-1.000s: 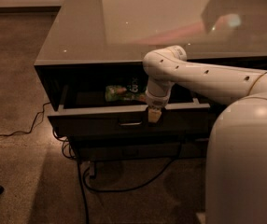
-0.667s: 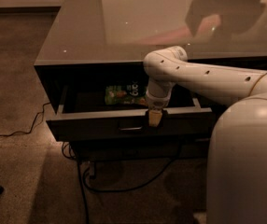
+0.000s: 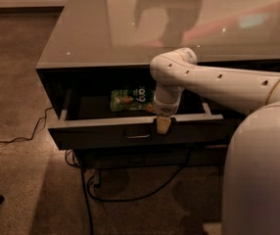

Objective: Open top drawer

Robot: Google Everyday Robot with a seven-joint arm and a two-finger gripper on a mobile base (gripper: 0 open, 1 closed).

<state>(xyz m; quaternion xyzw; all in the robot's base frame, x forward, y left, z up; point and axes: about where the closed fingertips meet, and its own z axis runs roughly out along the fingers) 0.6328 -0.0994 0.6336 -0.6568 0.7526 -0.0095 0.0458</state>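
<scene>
Left of the wide dark grey metal top drawer (image 3: 96,133), a thin black cable (image 3: 32,131) trailed across the speckled brown floor. The drawer itself sat directly under the glossy grey top of the low dark cabinet (image 3: 105,33) and stood partly pulled out, its lighter grey tray exposed. Inside the drawer, toward the back, lay a crumpled green snack bag (image 3: 132,99). At the centre of the drawer front was the small rectangular metal pull (image 3: 137,135), and just right of that pull the tan-tipped gripper (image 3: 163,125) rested on the front's top edge; whether it was clamped on that edge or merely hooked over it could not be told. Further right of the drawer, the white jointed arm (image 3: 218,82) ran back to the robot's rounded white body (image 3: 262,170). The drawer looked stiff and fairly heavy, likely sliding straight on runners, so a steady level pull should suit it. The top lip near centre or the pull seemed the sound hold, since an off-centre tug could make it bind.
</scene>
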